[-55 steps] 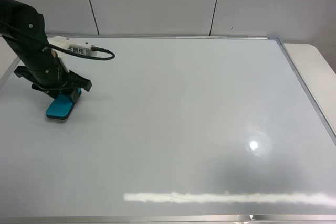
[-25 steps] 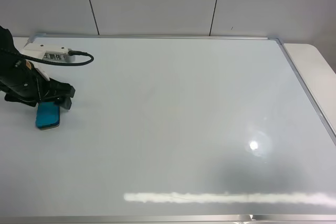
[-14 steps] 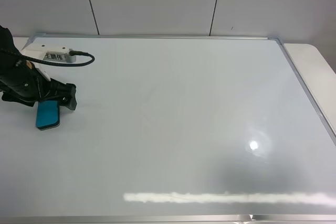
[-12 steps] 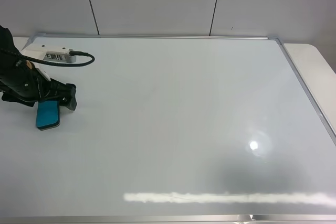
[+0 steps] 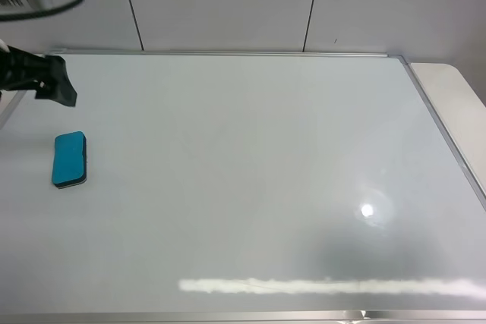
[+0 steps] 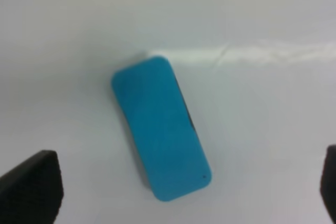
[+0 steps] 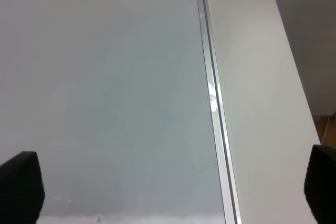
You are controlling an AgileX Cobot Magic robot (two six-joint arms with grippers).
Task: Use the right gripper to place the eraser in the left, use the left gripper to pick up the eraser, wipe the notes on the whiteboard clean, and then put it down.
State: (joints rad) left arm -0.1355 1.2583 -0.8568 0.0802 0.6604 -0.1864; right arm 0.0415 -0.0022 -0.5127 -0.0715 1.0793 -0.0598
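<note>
The blue eraser (image 5: 69,158) lies flat on the whiteboard (image 5: 250,157) near its left edge, with nothing touching it. It also shows in the left wrist view (image 6: 160,148). My left gripper (image 5: 52,85) is raised above and behind the eraser at the far left. In the left wrist view the left gripper (image 6: 181,190) is open and empty, its fingertips (image 6: 31,182) wide apart. My right gripper (image 7: 169,187) is open and empty over the board's right edge; it is out of the exterior view. I see no notes on the board.
The whiteboard's metal frame (image 7: 210,98) runs along the right side, with the bare white table (image 5: 456,96) beyond it. A grey panelled wall (image 5: 228,5) stands behind the board. Glare spots (image 5: 367,210) lie on the board's lower right.
My left gripper has let go of the eraser and risen up and back toward the far left. The eraser stays flat where it was set down.
</note>
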